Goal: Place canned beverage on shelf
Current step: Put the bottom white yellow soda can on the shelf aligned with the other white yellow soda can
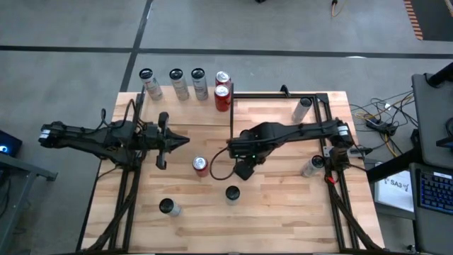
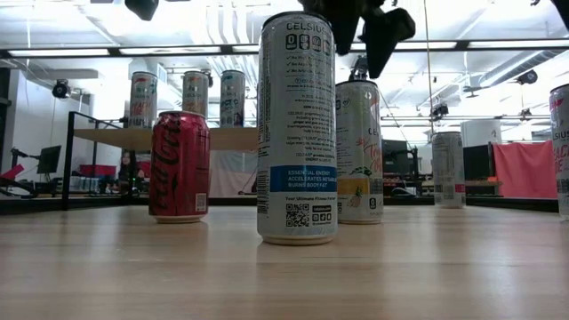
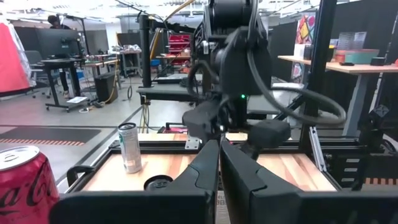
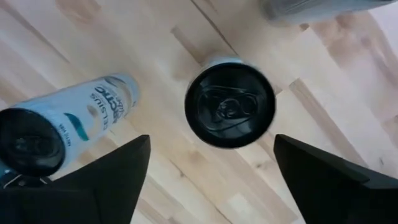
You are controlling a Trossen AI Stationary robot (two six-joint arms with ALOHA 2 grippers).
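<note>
Right wrist view: black-topped can (image 4: 230, 102) upright on surface (image 4: 323, 124), centred between wide-open right jaws holding nothing, white can (image 4: 62, 127) beside; left jaws shut, empty.

Right gripper (image 1: 241, 172) mid-table, directly above upright can (image 1: 232, 193), fingers (image 4: 106, 180) wide either side. Second can (image 1: 169, 207) off to its left. Red can (image 1: 201, 166) between both grippers. Shelf (image 1: 185, 108) beyond left gripper (image 1: 185, 141), cans on it.
</note>
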